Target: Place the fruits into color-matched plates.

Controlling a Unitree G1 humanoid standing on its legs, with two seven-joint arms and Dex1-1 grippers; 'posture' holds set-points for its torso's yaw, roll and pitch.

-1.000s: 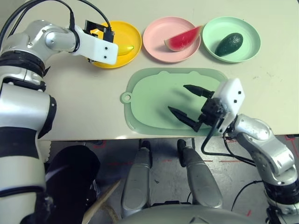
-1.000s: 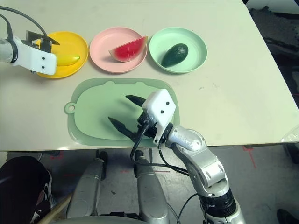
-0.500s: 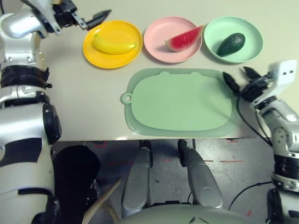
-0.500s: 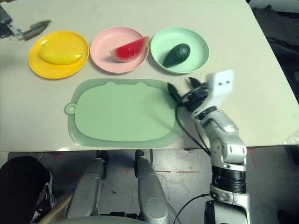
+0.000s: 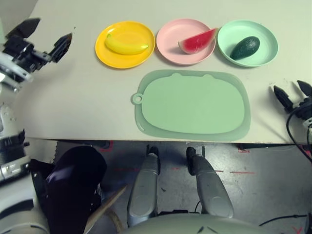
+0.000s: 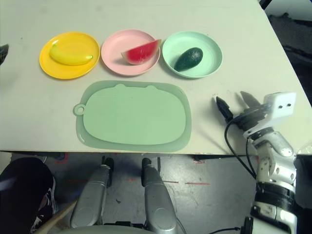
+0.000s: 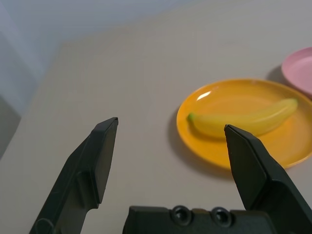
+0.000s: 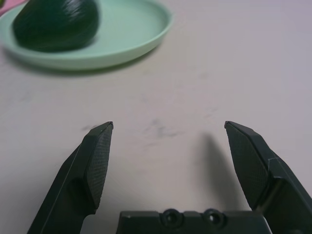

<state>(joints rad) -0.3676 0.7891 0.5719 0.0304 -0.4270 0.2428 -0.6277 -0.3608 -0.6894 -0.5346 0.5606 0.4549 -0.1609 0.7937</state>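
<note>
Fruits lay one to a plate along the far side of the table (image 6: 44,122) when we looked: the banana (image 5: 126,45) on the yellow plate (image 5: 110,56), the watermelon wedge (image 5: 197,41) on the pink plate (image 5: 169,46), leaning over that plate's right rim, and the avocado (image 5: 244,48) on the mint green plate (image 5: 263,53). We saw the three plates in a row, yellow at the left, pink in the middle, green at the right, close together but not touching. Nearer to us lay the pale green board (image 5: 193,104), bare, just in front of the plates.

We found our left gripper (image 5: 42,39) above the table's left edge, well to the left of the yellow plate, its two black fingers spread wide with nothing between them. Our right gripper (image 6: 235,103) was near the table's right front corner, to the right of the board, its fingers likewise wide apart and gripping nothing.
</note>
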